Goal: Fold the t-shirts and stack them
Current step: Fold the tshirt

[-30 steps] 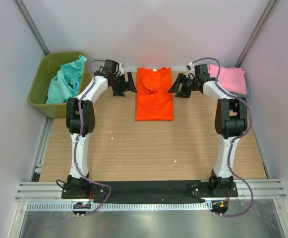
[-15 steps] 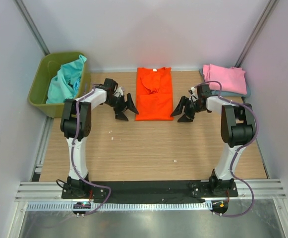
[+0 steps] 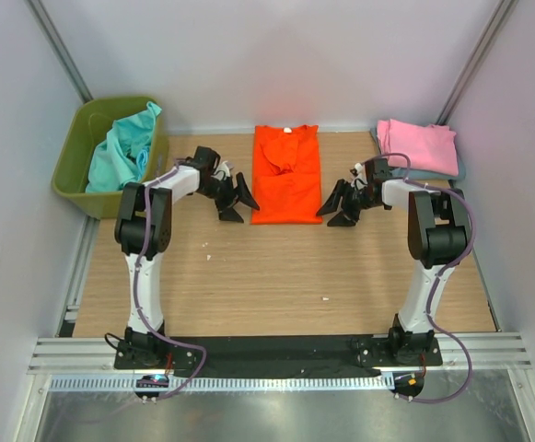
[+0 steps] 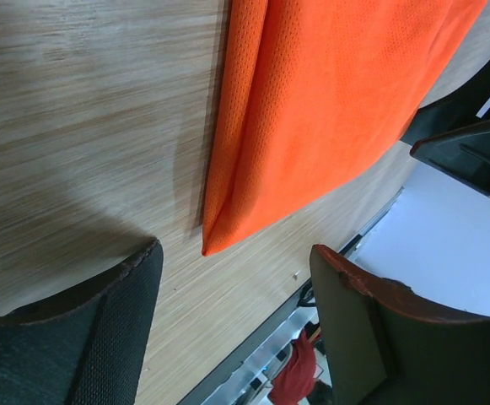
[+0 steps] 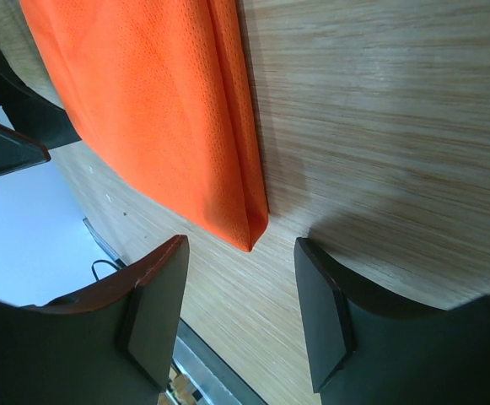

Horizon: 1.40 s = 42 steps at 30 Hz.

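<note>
The bright orange t-shirt [image 3: 286, 175] lies partly folded at the back middle of the table. My left gripper [image 3: 235, 203] is open and empty, low by the shirt's near left corner [image 4: 215, 240]. My right gripper [image 3: 337, 208] is open and empty by the near right corner [image 5: 249, 236]. Neither touches the cloth. A pink t-shirt [image 3: 419, 145] lies folded at the back right on a grey-blue one [image 3: 458, 171] that shows only at its edge. Teal t-shirts [image 3: 124, 147] lie bunched in the bin.
The olive-green plastic bin [image 3: 74, 161] stands at the back left, off the table's edge. Grey walls close in on three sides. Bare wooden table [image 3: 276, 276] lies in front of the orange shirt.
Both grippers swung from the shirt's far end down to its near corners, then edged slightly closer to the cloth. The shirts have not moved.
</note>
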Motion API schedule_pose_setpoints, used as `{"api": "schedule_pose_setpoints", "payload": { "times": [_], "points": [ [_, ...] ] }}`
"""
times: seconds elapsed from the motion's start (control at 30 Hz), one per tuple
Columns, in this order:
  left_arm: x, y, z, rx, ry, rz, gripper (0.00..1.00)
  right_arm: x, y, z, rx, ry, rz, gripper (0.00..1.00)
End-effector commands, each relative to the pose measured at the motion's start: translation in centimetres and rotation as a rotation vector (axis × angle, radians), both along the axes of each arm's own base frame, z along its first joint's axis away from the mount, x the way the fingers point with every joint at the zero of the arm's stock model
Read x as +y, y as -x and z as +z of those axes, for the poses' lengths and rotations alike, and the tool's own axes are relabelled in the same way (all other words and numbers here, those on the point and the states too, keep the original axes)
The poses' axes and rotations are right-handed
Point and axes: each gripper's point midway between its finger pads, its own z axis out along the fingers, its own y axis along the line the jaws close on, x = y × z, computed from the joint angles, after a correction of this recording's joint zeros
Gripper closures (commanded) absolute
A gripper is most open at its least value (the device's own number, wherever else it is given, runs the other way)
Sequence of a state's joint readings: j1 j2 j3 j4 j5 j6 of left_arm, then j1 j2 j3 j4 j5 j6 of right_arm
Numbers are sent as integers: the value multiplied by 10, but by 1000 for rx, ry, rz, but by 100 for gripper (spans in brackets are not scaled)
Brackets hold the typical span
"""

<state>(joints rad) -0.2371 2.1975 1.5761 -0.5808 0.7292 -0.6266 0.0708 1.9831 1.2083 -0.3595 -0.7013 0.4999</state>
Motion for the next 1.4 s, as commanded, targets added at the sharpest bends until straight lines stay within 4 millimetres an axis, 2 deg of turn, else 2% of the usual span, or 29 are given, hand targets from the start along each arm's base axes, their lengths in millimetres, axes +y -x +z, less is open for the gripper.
{"api": "schedule_pose_setpoints", "payload": {
  "times": [0.0, 0.17, 0.53, 0.6, 0.63, 0.7, 0.73, 0.77, 0.8, 0.87, 0.9, 0.97, 1.03, 1.07, 1.1, 1.17, 1.23, 1.3, 1.37],
  "points": [
    [-7, 0, -7, 12, 28, -8, 29, 5, -4, 4, -23, -14, 7, 41],
    [-12, 0, -16, 28, 41, -15, 38, 9, -4, 0, -20, -13, 17, 44],
    [-15, 7, -22, 49, 47, -16, 45, 21, -10, -5, -17, -46, 24, 55],
    [-16, 7, -23, 53, 52, -12, 51, 21, -10, -6, -12, -49, 22, 59],
    [-17, 8, -23, 50, 57, -13, 59, 21, -10, -6, -12, -49, 22, 67],
    [-19, 8, -23, 56, 70, -5, 66, 21, -11, -5, -19, -48, 23, 74],
    [-19, 7, -23, 58, 71, 0, 72, 21, -11, -4, -22, -45, 23, 80],
    [-18, 9, -24, 64, 67, 4, 92, 20, -11, -1, -30, -42, 24, 82],
    [-17, 10, -24, 67, 63, 7, 100, 20, -12, 2, -40, -37, 27, 84],
    [-17, 11, -18, 55, 57, 9, 100, 18, -10, 8, -51, -30, 32, 94],
    [-16, 11, -14, 53, 60, 12, 100, 17, -12, 18, -82, -23, 36, 98],
    [-17, 13, 1, 32, 78, 12, 100, 14, -10, 27, -106, -5, 51, 99],
    [-20, 15, 18, 9, 109, 2, 100, 13, -9, 45, -155, 5, 61, 99],
    [-20, 16, 34, -21, 123, -3, 100, 12, -6, 51, -157, 8, 63, 98],
    [-20, 18, 43, -34, 136, -7, 100, 12, -5, 66, -191, 7, 63, 98],
    [-20, 24, 64, -61, 156, -12, 100, 11, 3, 77, -197, 9, 68, 99],
    [-20, 30, 77, -65, 176, -15, 100, 11, 11, 96, -231, 3, 71, 98],
    [-20, 35, 94, -79, 195, -11, 100, 10, 22, 101, -222, -6, 71, 99],
    [-20, 42, 98, -70, 202, -7, 100, 10, 35, 107, -227, -10, 69, 98]
  ]
}}
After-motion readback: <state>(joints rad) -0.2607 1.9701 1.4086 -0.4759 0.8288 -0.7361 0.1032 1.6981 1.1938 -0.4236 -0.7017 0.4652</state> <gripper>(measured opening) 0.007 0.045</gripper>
